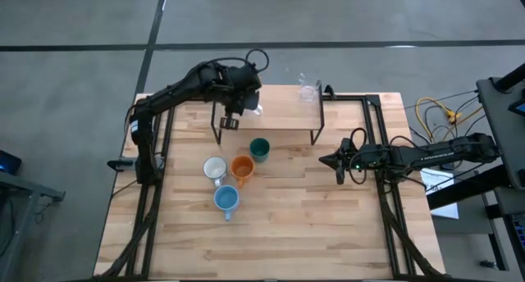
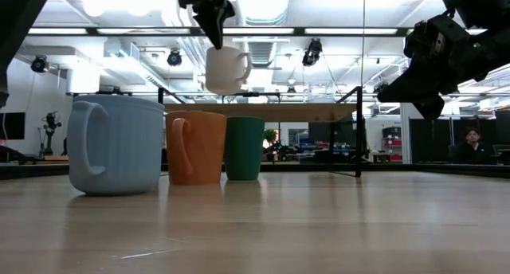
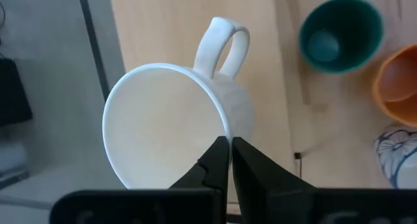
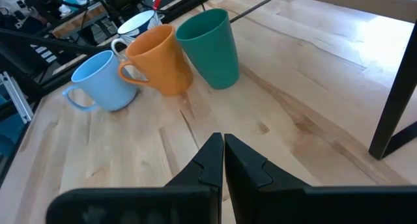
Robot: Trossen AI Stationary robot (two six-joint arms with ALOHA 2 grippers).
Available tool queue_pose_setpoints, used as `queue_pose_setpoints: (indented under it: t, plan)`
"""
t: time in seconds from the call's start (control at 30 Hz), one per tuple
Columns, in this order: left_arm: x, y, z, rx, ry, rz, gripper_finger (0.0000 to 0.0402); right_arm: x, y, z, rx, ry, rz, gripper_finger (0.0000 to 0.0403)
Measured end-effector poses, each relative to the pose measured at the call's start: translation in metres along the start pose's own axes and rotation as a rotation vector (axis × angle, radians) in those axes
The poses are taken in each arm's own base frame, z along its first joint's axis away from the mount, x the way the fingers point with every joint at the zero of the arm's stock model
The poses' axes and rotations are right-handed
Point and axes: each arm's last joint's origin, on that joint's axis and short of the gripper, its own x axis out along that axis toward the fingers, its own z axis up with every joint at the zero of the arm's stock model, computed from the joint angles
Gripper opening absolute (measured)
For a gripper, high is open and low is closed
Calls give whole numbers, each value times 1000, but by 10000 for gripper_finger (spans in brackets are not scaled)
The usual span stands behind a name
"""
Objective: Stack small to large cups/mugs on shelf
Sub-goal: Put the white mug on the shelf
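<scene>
My left gripper [image 1: 233, 111] is over the shelf's [image 1: 271, 118] left end, shut on a plain white mug [image 2: 225, 69] held in the air above the shelf top [image 2: 319, 111]. The clear glass [image 1: 308, 90] stands on the shelf's far right corner. On the table in front of the shelf stand the dark green cup [image 1: 259, 149], the orange mug [image 1: 242, 167], the dark-patterned white mug [image 1: 215, 169] and the light blue mug [image 1: 226, 199]. My right gripper [image 1: 338, 161] hovers shut, right of the cups [image 4: 221, 149]. My left gripper [image 3: 229, 142] pinches the white mug's rim [image 3: 225, 125] about a quarter turn round from the handle [image 3: 221, 45], one finger inside the mug and one outside. The fingers come from above, pointing down. The mug hangs below them, mouth up, lifted clear of the shelf.
The shelf's black legs [image 4: 391, 113] stand on the table between my right gripper and the far edge. The four cups cluster close together [image 4: 159, 61]. Bare table lies toward the near edge [image 1: 312, 233]. Cables lie beyond the table's right side [image 1: 435, 114]. A person sits in the room behind [image 2: 473, 138].
</scene>
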Motion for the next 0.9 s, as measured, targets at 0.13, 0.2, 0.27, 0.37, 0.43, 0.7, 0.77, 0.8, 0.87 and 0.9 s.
queue_pose_setpoints:
  t: [0.13,0.2,0.27,0.37,0.43,0.7,0.77,0.8,0.87,0.9]
  plan:
    - [3,9,-7,-30,19,3,0,0,0,0,0,0,0,8]
    - [4,12,-10,-41,27,4,0,0,0,0,0,0,0,8]
    - [5,15,-12,-52,31,6,0,0,0,0,0,0,0,8]
    - [6,20,-16,-70,38,9,0,0,0,0,-1,0,0,8]
    - [7,24,-19,-89,43,10,0,0,0,0,-3,1,0,8]
    - [12,40,-32,-168,52,11,0,0,0,0,-4,1,0,8]
    - [13,44,-36,-181,55,13,0,0,0,0,-4,1,0,8]
    - [13,45,-37,-188,56,11,0,0,0,0,-4,1,0,8]
    - [14,48,-40,-202,54,3,0,0,0,0,-4,1,0,8]
    - [15,50,-42,-210,55,0,0,0,0,0,-4,1,0,8]
